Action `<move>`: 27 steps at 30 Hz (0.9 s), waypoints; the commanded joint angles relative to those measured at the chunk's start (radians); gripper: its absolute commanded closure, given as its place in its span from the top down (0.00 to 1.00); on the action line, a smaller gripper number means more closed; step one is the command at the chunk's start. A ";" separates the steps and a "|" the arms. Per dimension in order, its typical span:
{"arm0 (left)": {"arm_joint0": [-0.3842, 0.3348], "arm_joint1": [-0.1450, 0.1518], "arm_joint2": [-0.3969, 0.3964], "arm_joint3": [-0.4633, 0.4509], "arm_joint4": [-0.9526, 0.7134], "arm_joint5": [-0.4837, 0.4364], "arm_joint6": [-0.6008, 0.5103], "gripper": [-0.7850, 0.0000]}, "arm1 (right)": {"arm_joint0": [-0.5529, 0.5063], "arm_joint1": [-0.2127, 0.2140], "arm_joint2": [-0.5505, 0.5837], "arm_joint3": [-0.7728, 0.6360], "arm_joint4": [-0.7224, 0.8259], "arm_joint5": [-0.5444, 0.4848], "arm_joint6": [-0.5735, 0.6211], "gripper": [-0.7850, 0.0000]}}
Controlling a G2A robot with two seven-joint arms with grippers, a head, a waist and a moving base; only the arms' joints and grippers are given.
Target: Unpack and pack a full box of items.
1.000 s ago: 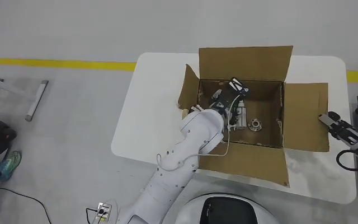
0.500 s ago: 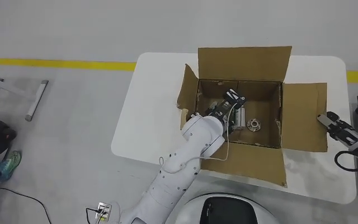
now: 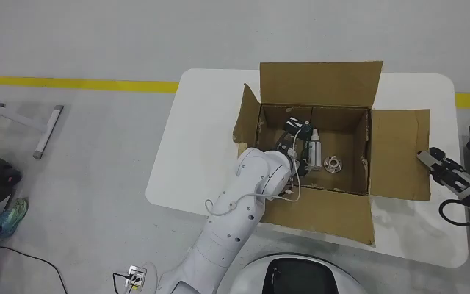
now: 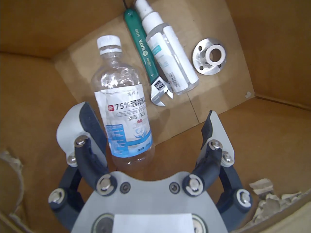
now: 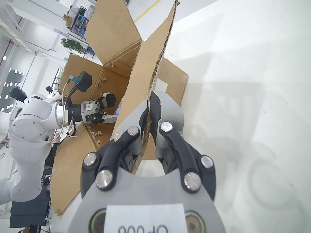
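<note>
A white table point(image 3: 191, 147) holds an open cardboard box point(image 3: 321, 82) with all four flaps folded outward. From the near left side of the table, the robot's left arm slants down into the box. The left gripper point(image 3: 294, 138) hangs over the left part of the box floor, its two fingers spread wide apart and holding nothing.

Four things lie flat on the box floor. Furthest left is a clear plastic bottle point(image 4: 121, 112) with a white cap and a blue-and-white label. Its lower half sits between the spread fingers, close against one finger point(image 4: 83, 122). Whether it touches that finger cannot be told. Next to it lies a small adjustable wrench point(image 4: 145, 59) with a green handle. A slim white spray bottle point(image 4: 167, 56) lies alongside the wrench and touches it, pointing the same way. To the right of the spray bottle, a little apart from it, is a round metal flange point(image 4: 209, 56) with a centre hole and smaller bolt holes.

Further right, the box's right flap point(image 3: 400, 151) lies spread over the table. At the table's right edge, the right gripper point(image 5: 149, 106) has its fingers pressed together on the outer edge of this flap, pinching the cardboard.
</note>
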 commanded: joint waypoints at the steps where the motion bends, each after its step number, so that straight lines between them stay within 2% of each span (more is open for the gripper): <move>1: -0.015 -0.002 -0.009 0.035 -0.027 0.010 -0.017 1.00 | -0.001 0.000 0.001 0.000 0.000 0.000 -0.001 0.00; 7: -0.053 -0.011 -0.008 0.121 -0.049 0.040 -0.002 1.00 | -0.003 0.001 0.002 -0.001 -0.009 -0.001 -0.004 0.00; 8: -0.060 -0.013 0.001 0.135 -0.039 0.038 0.000 0.98 | -0.003 0.001 0.001 0.000 -0.009 -0.001 -0.005 0.00; 12: -0.076 -0.020 0.014 0.180 -0.055 0.038 0.012 0.77 | 0.000 0.002 -0.002 0.000 -0.016 0.000 -0.005 0.00; 13: -0.079 -0.021 0.016 0.186 -0.058 0.039 0.015 0.64 | 0.002 0.002 -0.001 0.001 -0.016 0.000 -0.005 0.00; 14: -0.082 -0.022 0.019 0.192 -0.061 0.038 0.016 0.45 | 0.003 0.002 -0.001 0.001 -0.016 -0.001 -0.005 0.00; 15: -0.085 -0.024 0.021 0.197 -0.061 0.041 0.017 0.40 | 0.005 0.003 -0.001 0.001 -0.016 0.000 -0.004 0.00; 16: -0.087 -0.025 0.023 0.200 -0.062 0.040 0.017 0.23 | 0.006 0.003 -0.001 0.001 -0.016 0.001 -0.003 0.00; 17: -0.088 -0.025 0.023 0.203 -0.065 0.040 0.018 0.00 | 0.008 0.003 -0.001 0.001 -0.016 0.002 -0.003 0.00; 27: -0.079 -0.024 0.025 0.199 -0.041 0.045 0.032 0.00 | 0.014 0.005 -0.004 0.002 -0.019 0.000 -0.001 0.00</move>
